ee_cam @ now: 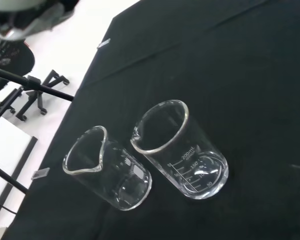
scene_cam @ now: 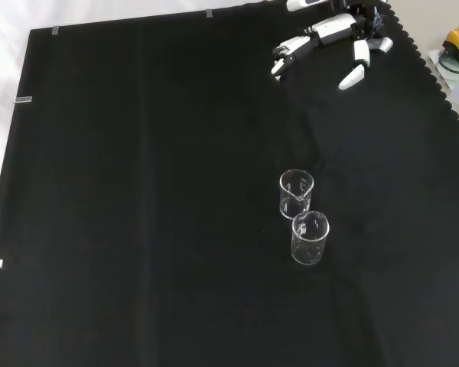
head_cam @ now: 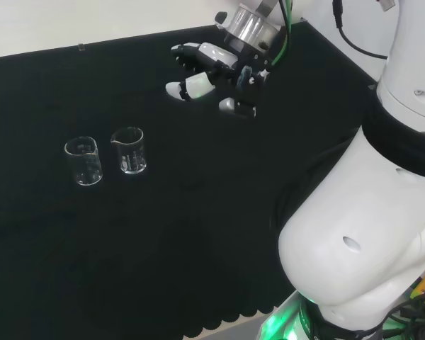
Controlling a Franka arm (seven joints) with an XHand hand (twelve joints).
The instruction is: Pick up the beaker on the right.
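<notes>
On the worktop (head_cam: 198,234), at the left of the head view, two clear beakers are standing upright side by side, close together but, as far as the glass lets me judge, not touching. Both are sitting empty on the black cloth, spouts at their rims. Going rightward in that view, the left beaker (head_cam: 83,161) comes first, then the right beaker (head_cam: 129,150), which I take to be the one the task is asking for. In the front view the same pair is lining up one behind the other, with the left beaker (scene_cam: 310,238) nearer and the right beaker (scene_cam: 296,193) farther off.

Further right and farther back in the head view, the hand (head_cam: 212,74) is hanging above the cloth, well apart from both beakers. Its fingers (head_cam: 188,88) are spreading out in a relaxed way, gently bent, holding nothing and touching nothing. The front view is showing the hand (scene_cam: 333,34) at its top edge, again with bare cloth between it and the glass.

So the pick-up is not yet begun: no contact, no lift. What is remaining is the whole job, namely reaching across to the right beaker, closing the fingers round it without knocking its neighbour, and raising it off the worktop.
</notes>
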